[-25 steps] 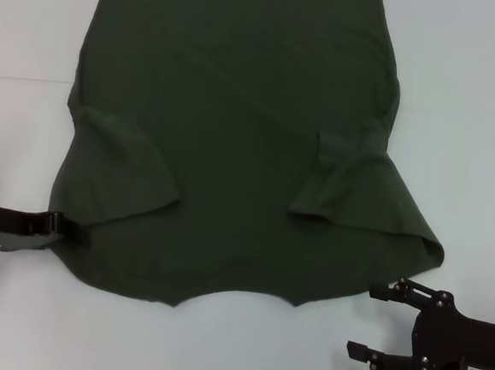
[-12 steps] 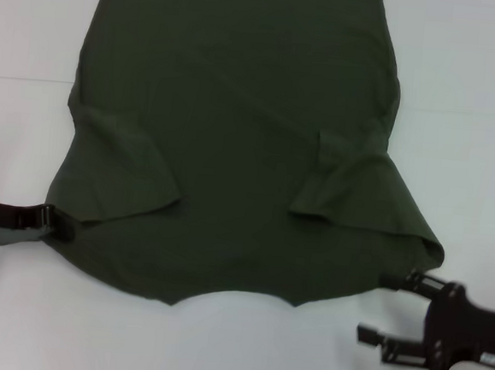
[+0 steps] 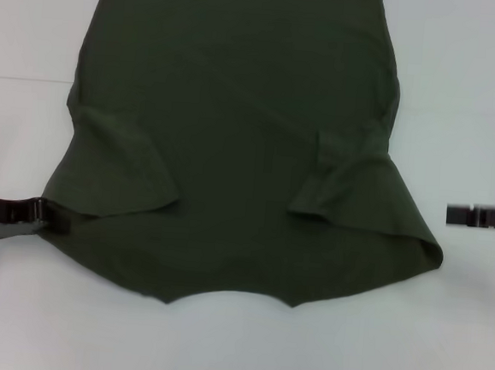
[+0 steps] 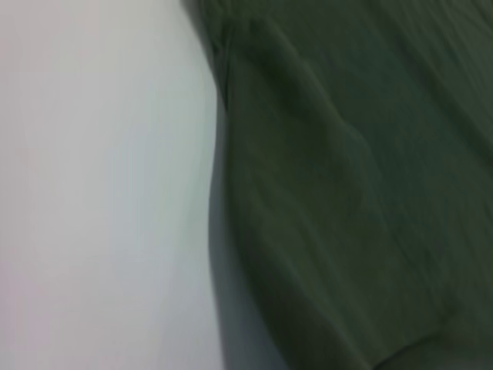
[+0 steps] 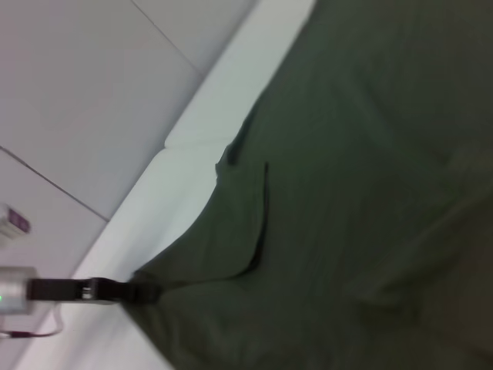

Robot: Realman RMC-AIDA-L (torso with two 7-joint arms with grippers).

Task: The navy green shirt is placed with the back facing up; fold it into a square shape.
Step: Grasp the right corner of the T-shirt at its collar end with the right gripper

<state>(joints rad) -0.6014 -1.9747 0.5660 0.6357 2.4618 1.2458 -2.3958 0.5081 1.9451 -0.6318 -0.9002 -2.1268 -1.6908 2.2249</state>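
The navy green shirt (image 3: 234,141) lies spread flat on the white table, its near edge curved towards me and both sleeves folded inward. My left gripper (image 3: 46,215) sits low at the shirt's near left corner, shut on the cloth's edge, which is drawn to a point there. The right wrist view shows the same left gripper (image 5: 127,291) against the shirt (image 5: 362,193). The left wrist view holds only the shirt (image 4: 339,193) and bare table. My right gripper (image 3: 453,214) pokes in from the right edge as a black bar, clear of the shirt.
The white table (image 3: 235,347) surrounds the shirt on the near side and on both flanks. A seam in the table surface (image 3: 24,77) runs across at the far left. The grey floor (image 5: 85,92) lies beyond the table's edge.
My right gripper, open near the shirt's near right corner, has pulled up and away to the right edge. The left gripper has drawn left, taking the shirt's corner with it.
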